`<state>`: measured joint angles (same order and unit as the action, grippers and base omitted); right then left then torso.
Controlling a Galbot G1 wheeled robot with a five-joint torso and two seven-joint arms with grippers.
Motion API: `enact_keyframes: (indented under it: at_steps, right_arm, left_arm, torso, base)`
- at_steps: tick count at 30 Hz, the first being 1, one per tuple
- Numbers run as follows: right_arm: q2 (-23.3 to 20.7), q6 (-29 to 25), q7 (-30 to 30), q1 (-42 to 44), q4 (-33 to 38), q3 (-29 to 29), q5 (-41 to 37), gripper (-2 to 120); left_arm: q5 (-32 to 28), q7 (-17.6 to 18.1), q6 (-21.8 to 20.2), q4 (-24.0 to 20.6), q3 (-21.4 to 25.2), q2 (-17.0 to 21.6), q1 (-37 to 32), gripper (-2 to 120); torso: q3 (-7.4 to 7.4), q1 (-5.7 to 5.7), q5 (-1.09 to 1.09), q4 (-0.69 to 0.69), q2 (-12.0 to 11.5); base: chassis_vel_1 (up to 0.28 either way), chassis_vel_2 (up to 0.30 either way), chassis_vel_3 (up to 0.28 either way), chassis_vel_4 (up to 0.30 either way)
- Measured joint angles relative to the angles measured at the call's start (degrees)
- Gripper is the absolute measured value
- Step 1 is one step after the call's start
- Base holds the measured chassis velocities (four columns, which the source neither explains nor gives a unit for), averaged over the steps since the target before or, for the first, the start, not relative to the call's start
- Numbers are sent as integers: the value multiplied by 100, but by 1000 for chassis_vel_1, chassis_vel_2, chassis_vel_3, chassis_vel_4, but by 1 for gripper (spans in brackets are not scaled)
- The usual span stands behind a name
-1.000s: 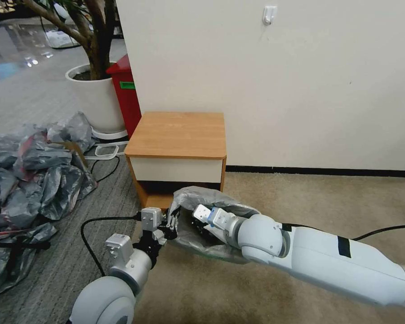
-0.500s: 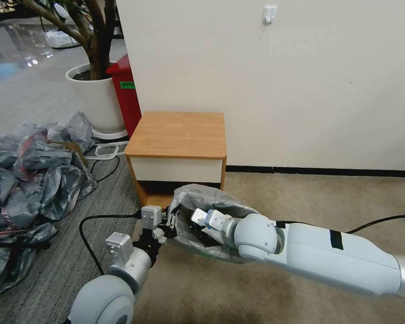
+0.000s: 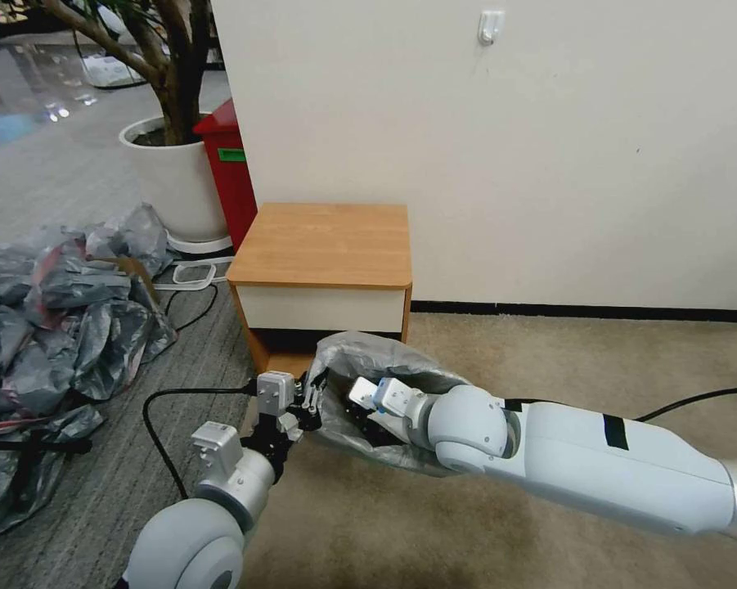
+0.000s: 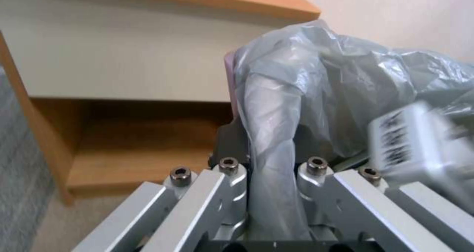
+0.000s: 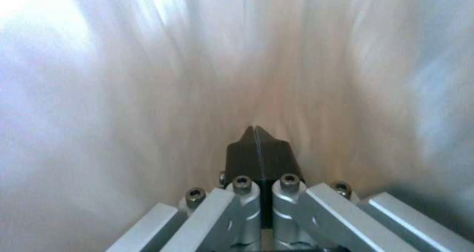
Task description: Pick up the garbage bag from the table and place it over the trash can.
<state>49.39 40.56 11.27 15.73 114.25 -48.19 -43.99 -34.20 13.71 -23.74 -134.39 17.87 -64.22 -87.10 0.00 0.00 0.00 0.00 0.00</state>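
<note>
On the carpet in front of the table, the garbage bag is draped over what appears to be the trash can — the bin itself is hidden under the film, so how well the bag sits on its rim cannot be told. The table top is bare.

The right arm reaches across from the right, and the right gripper is down inside the bag, its black fingertips pressed together with nothing visibly between them and pale film close on every side. From there the risk, as I judge it, is that a withdrawal drags the liner out with it, or that a push against the thin plastic tears it or tips the light bin.

The left gripper stands at the bag's near-left edge, clamped on a fold of the grey film beside the pink-tinted rim. If it pulls while the right arm is inside, the film could stretch, split, or slip off the far corners — and if it lets go with the rim not yet seated, the fold may spring back and collapse into the opening.
</note>
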Motion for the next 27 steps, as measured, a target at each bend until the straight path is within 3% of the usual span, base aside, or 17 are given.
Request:
enact_keyframes:
  at_steps: [10, 16, 20, 21, 23, 24, 26, 27]
  right_arm:
    - [-187, -6, 68, 217, 535, 449, -330, 0]
    - [-505, -73, 47, 1054, 898, 1269, -396, 0]
    - [-765, -786, -35, 2703, 1295, 2828, -202, 0]
    - [-765, -786, -35, 2703, 1295, 2828, -202, 0]
    - [-837, -1345, -123, 3615, 1446, 3527, 254, 0]
    - [-837, -1345, -123, 3615, 1446, 3527, 254, 0]
    - [-682, -1742, -75, 4572, 1544, 4277, 743, 0]
    - [-682, -1742, -75, 4572, 1544, 4277, 743, 0]
  left_arm:
    - [-627, 333, -133, 323, 20, 18, 114, 9]
    - [-912, 511, -121, 654, 3, -126, 183, 9]
    - [-975, 605, -27, 835, -47, -271, 159, 9]
    - [-975, 605, -27, 835, -47, -271, 159, 9]
    - [-968, 633, -9, 868, -53, -349, 86, 9]
    - [-968, 633, -9, 868, -53, -349, 86, 9]
    - [-926, 656, 5, 883, -61, -463, -5, 9]
    - [-926, 656, 5, 883, -61, -463, -5, 9]
  torso:
    - [0, 0, 0, 0, 0]
    - [0, 0, 1, 1, 0]
    - [-1, 0, 1, -1, 1]
    - [-1, 0, 1, -1, 1]
    - [-1, 0, 2, -2, 1]
    - [-1, 0, 2, -2, 1]
    - [-1, -1, 1, -1, 0]
    - [-1, -1, 1, -1, 0]
  base:
    - [0, 0, 0, 0]
    - [0, 0, 0, 0]
    - [0, 0, 0, 0]
    - [0, 0, 0, 0]
    - [0, 0, 0, 0]
    - [0, 0, 0, 0]
    - [0, 0, 0, 0]
    - [0, 0, 0, 0]
